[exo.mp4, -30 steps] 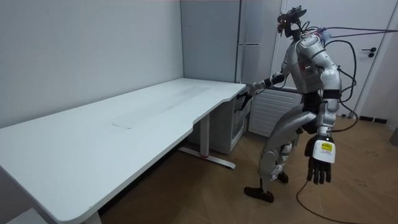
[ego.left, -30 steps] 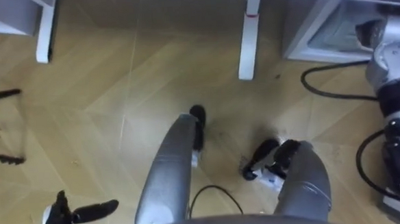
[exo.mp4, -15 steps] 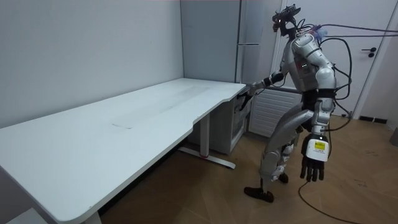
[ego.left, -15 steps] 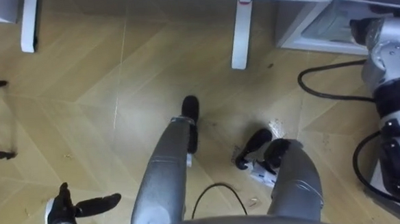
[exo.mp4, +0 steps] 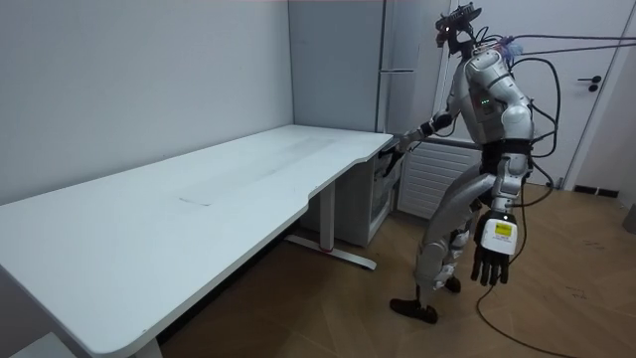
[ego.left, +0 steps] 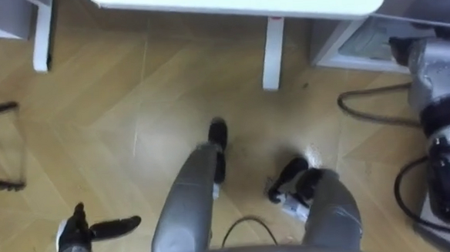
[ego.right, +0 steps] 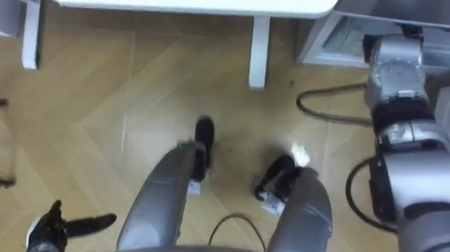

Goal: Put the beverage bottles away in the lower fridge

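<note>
I stand on the wood floor at the end of a white desk [exo.mp4: 199,199], beside a tall grey fridge [exo.mp4: 402,60]. My left hand [ego.left: 75,233] hangs low by my left leg, fingers straight and holding nothing; in the room view the left hand [exo.mp4: 492,264] dangles at knee height. My right arm [ego.left: 432,69] stretches forward to a low grey unit [ego.left: 359,42] under the desk's end. There the right hand [exo.mp4: 393,149] sits at the unit's edge, its fingers partly in view.
A white desk leg [ego.left: 272,54] stands on the floor just ahead of my feet. Thin black stand legs [ego.left: 0,111] lie on the floor at the left. A white ribbed panel [exo.mp4: 427,179] is to my right and a door [exo.mp4: 606,89] is behind me.
My torso has straightened and my left hand has swung in closer to my leg. The eye view has shifted slightly. My right arm stays reaching to the unit.
</note>
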Motion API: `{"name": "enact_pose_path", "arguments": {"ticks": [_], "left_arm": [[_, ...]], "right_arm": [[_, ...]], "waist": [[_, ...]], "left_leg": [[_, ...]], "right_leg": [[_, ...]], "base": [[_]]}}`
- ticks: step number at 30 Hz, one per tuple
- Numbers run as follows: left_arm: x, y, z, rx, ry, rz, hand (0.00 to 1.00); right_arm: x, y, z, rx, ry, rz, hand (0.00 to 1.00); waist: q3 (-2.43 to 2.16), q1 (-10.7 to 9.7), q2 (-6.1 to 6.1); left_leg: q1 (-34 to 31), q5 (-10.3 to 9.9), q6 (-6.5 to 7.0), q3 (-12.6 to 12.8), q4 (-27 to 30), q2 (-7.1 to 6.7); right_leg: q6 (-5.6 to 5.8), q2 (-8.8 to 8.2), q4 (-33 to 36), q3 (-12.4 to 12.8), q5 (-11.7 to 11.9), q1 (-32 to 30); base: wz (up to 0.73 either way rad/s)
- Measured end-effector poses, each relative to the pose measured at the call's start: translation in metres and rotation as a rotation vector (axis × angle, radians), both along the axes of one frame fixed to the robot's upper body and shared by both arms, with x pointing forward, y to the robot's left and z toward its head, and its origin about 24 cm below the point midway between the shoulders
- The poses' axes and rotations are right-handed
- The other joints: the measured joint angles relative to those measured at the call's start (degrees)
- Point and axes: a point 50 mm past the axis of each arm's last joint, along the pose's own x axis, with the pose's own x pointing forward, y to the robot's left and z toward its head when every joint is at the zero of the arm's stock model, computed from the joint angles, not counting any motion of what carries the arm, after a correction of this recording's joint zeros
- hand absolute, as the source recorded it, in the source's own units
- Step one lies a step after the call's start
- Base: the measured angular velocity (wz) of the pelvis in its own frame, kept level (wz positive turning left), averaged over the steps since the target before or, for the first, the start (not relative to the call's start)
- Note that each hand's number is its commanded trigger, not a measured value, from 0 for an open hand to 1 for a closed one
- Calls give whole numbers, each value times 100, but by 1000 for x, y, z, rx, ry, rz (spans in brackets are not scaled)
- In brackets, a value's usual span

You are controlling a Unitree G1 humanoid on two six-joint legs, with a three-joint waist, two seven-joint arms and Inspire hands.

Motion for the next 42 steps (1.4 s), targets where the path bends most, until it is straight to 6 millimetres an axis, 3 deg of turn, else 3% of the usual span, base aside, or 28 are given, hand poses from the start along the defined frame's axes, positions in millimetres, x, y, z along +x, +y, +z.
{"name": "enact_pose_path", "arguments": {"ticks": [4,6,7,9,11,12,15,19,21,25,27,31,36,39,42], "left_arm": [[-3,-2,-2,-36,4,33,0],[-10,-1,-4,-47,25,74,0],[-11,0,-4,-51,24,90,0],[-17,5,-4,-51,29,149,0],[-33,10,-4,-42,45,218,0],[-37,9,-5,-46,52,243,0],[-41,4,-7,-44,52,311,0],[-39,-4,-9,-67,31,337,0],[-41,-5,-9,-68,31,348,0],[-51,-2,-9,-59,39,394,0],[-59,-7,-11,-73,48,433,0],[-69,-6,-10,-48,75,410,0],[-72,-5,-9,-28,93,374,0],[-69,-4,-8,-22,79,359,0],[-68,3,-5,-2,66,381,0]], "right_arm": [[-26,-8,-32,-72,50,63,0],[-55,-14,-58,-107,122,93,0],[-63,-15,-64,-121,144,105,0],[-87,-15,-83,-141,219,142,0],[-120,-10,-106,-148,312,177,0],[-136,-11,-113,-152,349,181,0],[-172,-12,-129,-155,473,180,0],[-194,-11,-135,-201,560,220,0],[-198,-10,-133,-229,570,227,0],[-199,-3,-128,-343,626,301,0],[-193,-4,-117,-465,644,346,0],[-184,-9,-95,-652,664,344,0],[-177,-21,-77,-847,749,289,0],[-168,-29,-62,-958,751,275,0],[-164,-50,-44,-1037,775,203,0]], "waist": [[-2,-15,21],[-10,-31,7],[-20,-31,-11],[-82,-41,-97],[-216,-228,-242],[-260,-342,-264],[-321,-530,-375],[-342,-696,-409],[-341,-821,-410],[-334,-857,-465],[-360,-961,-427],[-353,-1096,-431],[-344,-1117,-470],[-325,-1244,-508],[-305,-1257,-555]], "left_leg": [[483,-112,31,-4,-118,-39],[934,-206,58,-5,-267,-83],[1022,-236,61,-5,-277,-84],[1283,-319,61,-1,-363,-81],[1678,-419,93,22,-522,-84],[1870,-478,107,20,-565,-83],[2454,-521,133,125,-884,-123],[2916,-614,126,244,-1035,-116],[3097,-640,120,257,-1118,-123],[3528,-668,96,448,-1348,-88],[3605,-686,102,463,-1395,-85],[3756,-696,101,482,-1471,-88],[3939,-706,91,575,-1621,-90],[3977,-707,91,603,-1653,-89],[4103,-712,85,668,-1688,-89]], "right_leg": [[167,89,-261,-2,46,544],[302,108,-516,-65,34,1056],[317,127,-582,-67,45,1160],[378,203,-821,-63,89,1468],[463,293,-1188,-79,161,1938],[524,362,-1396,-67,196,2198],[647,486,-1855,144,270,2775],[708,563,-2122,283,332,3213],[723,572,-2212,289,338,3379],[756,655,-2494,495,370,3652],[781,686,-2642,497,424,3764],[800,721,-2775,495,478,3938],[814,743,-2851,618,491,4033],[817,742,-2851,647,496,4044],[818,744,-2856,733,499,4115]], "base": [[1],[9],[-6],[-10],[-5],[0],[-3],[-18],[-11],[-23],[-6],[-2],[-9],[-6],[-10]]}}
